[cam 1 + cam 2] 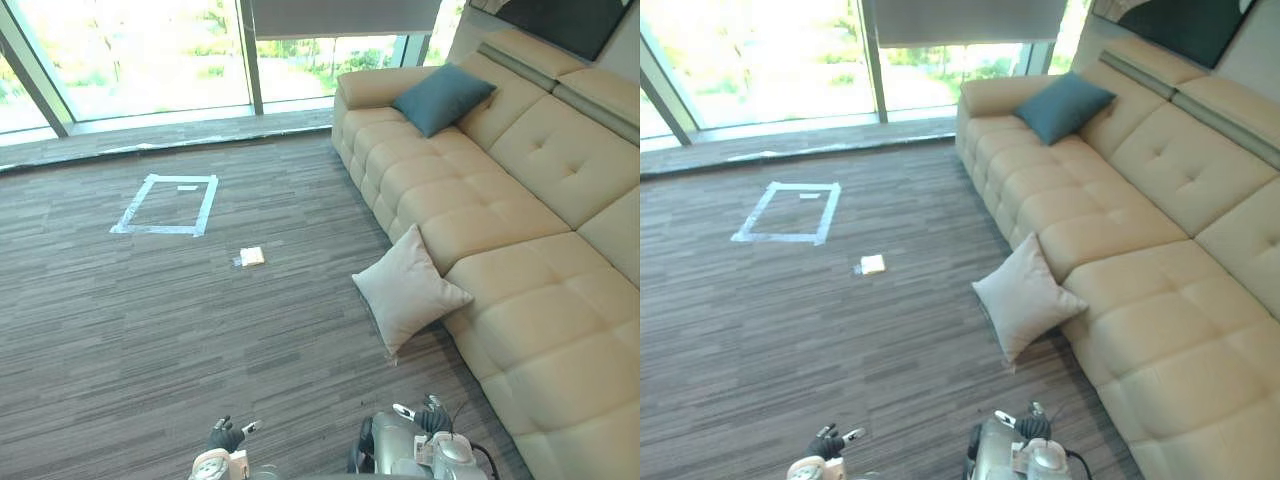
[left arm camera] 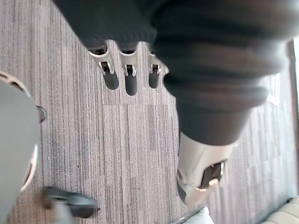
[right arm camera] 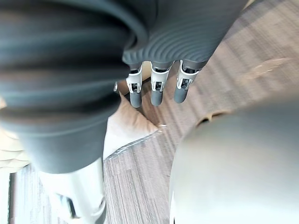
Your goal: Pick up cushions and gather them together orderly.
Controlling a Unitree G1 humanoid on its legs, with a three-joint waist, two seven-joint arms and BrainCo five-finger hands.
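Observation:
A pale grey cushion (image 1: 408, 288) stands on the floor on one corner, leaning against the front of the cream sofa (image 1: 530, 290). A teal cushion (image 1: 442, 97) rests on the sofa's far end against the backrest. My left hand (image 1: 225, 437) hangs low at the bottom edge, well short of the grey cushion; in the left wrist view its fingers (image 2: 131, 80) are relaxed over bare carpet and hold nothing. My right hand (image 1: 432, 415) is low by the sofa's front, below the grey cushion. Its fingers (image 3: 156, 92) are straight and empty, with the grey cushion (image 3: 128, 127) beyond them.
A rectangle of pale tape (image 1: 168, 204) marks the carpet at the far left. A small yellowish packet (image 1: 251, 257) lies on the floor between the tape and the grey cushion. Tall windows (image 1: 150, 50) run along the far wall.

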